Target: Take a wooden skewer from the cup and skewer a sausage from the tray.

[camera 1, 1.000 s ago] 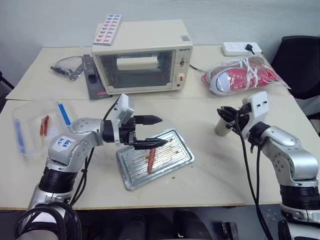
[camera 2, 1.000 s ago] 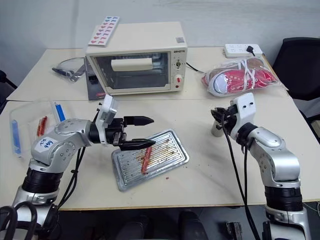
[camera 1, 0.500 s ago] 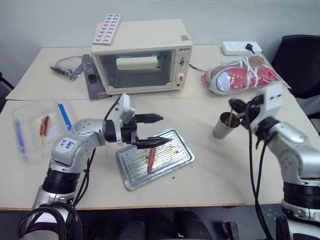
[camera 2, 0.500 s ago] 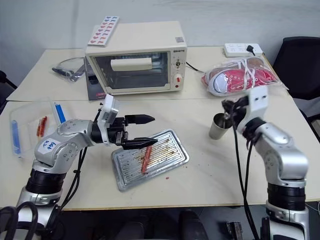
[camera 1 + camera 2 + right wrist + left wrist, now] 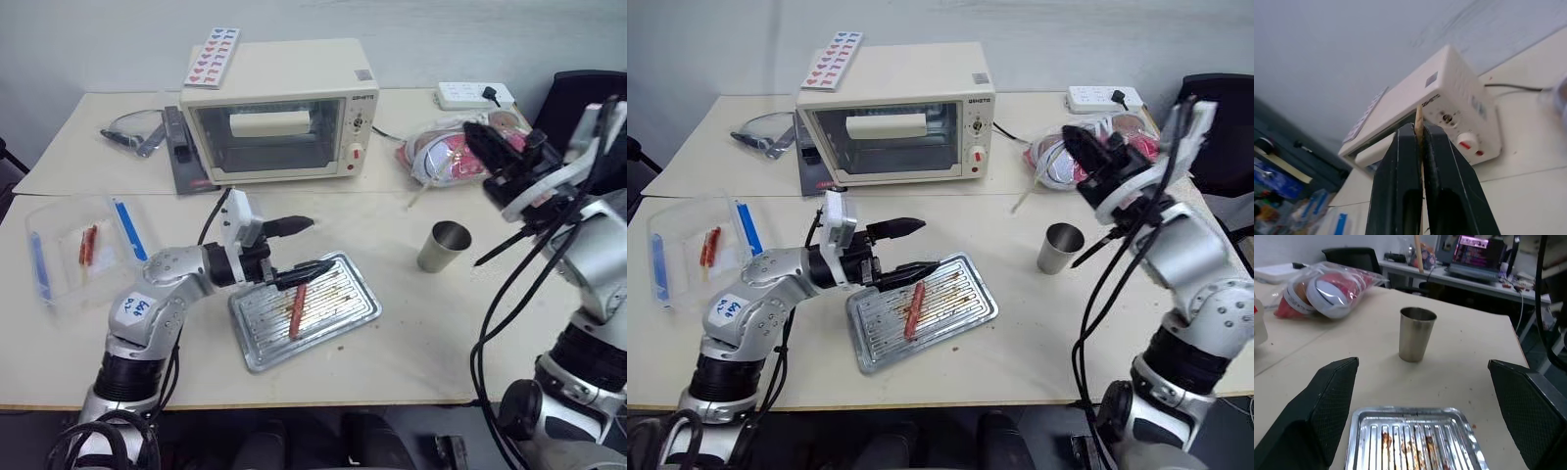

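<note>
- Left eye view: the right gripper (image 5: 490,147) is in the upper right of the frame, clenched on the thin pale wooden skewer (image 5: 419,194), whose free end slants down toward the left, above the small silver metal cup (image 5: 445,246). The slim reddish-brown sausage (image 5: 296,310) lies in the lower centre, on the flat silver ribbed tray (image 5: 348,308), well apart from the skewer and to the lower left of it. Its long axis runs nearly from top to bottom of the frame.
- Right eye view: the left gripper (image 5: 909,248) hangs with its black fingers spread, just above the upper end of the sausage, so this arm is much nearer to it than the right arm.
- Left wrist view: the two open fingers (image 5: 1327,401) frame the far end of the tray; the cup stands beyond it in the centre, empty as far as I can see.
- Right wrist view: the two black fingers (image 5: 1396,191) are pressed together on the skewer, and its tip stands out a little past them.
- I judge that the skewer must travel down and left, and turn along the sausage's length.
</note>
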Motion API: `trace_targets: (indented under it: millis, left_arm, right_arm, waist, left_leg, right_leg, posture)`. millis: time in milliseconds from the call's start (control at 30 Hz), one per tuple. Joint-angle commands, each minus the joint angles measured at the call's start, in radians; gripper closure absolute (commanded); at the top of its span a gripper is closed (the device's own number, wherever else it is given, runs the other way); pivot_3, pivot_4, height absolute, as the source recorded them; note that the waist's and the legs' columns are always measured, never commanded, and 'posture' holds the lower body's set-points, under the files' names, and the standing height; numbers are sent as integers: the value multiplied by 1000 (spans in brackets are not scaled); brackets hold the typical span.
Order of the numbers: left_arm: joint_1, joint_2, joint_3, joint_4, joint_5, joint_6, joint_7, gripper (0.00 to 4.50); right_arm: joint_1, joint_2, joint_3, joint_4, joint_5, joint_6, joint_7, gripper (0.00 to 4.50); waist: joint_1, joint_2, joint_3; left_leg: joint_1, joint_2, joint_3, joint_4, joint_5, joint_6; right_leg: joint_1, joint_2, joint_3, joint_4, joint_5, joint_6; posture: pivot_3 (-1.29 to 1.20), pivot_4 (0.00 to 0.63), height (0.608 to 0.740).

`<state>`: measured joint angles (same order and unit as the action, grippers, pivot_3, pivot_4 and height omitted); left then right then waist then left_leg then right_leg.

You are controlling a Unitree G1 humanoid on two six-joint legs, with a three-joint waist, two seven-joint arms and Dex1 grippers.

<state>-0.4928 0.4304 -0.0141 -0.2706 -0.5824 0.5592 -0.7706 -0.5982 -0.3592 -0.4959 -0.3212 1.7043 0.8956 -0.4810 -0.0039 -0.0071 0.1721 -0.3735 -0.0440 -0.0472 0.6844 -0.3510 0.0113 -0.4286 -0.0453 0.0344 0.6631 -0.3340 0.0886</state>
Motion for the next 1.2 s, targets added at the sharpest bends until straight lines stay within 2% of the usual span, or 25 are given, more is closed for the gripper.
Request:
trace_targets:
  millis: [33, 133, 333, 433, 733, 1200]
  left_arm:
    - [-54, -51, -16, -27, 23, -42, 49, 0]
    - [-71, -90, -44, 2, 61, -79, 64, 0]
    - [-101, -157, -58, 53, 91, -119, 91, 0]
    - [-106, -188, -48, 71, 115, -148, 131, 514]
    - [-79, -260, -37, 26, 119, -161, 230, 2664]
    - [-64, -329, -52, 18, 162, -200, 325, 2664]
  right_arm:
    - [9, 54, 89, -66, 77, -93, -70, 4456]
    - [-12, 99, 161, -75, 77, -148, -95, 4456]
    - [-35, 120, 225, -55, 74, -222, -112, 4456]
    - [-39, 120, 246, -55, 72, -246, -118, 4500]
    - [-35, 130, 280, -65, 63, -308, -134, 4500]
    - [-51, 174, 291, -44, 62, -398, -157, 4500]
  waist:
    - [-2, 0, 0]
    - [-8, 0, 0]
    - [-23, 0, 0]
    - [-24, 0, 0]
    - [-24, 0, 0]
    - [-24, 0, 0]
  left_leg:
    - [0, 0, 0, 0, 0, 0]
    - [0, 0, 0, 0, 0, 0]
    - [0, 0, 0, -1, 0, 0]
    - [0, 0, 0, -1, 0, 0]
    - [0, 0, 0, -1, 0, 0]
    - [0, 0, 0, -1, 0, 0]
  right_leg:
    - [0, 0, 0, 0, 0, 0]
    - [-1, 0, 0, 0, 0, 0]
    - [-1, 1, -1, 0, 0, 0]
    - [-1, 1, -1, 0, 0, 0]
    - [-1, 1, 0, 0, 0, 0]
    - [-1, 1, 0, 0, 0, 0]
  posture:
    - [0, 150, 740]
    - [0, 150, 740]
    - [0, 150, 740]
    - [0, 150, 740]
    - [0, 150, 740]
    - [0, 150, 740]
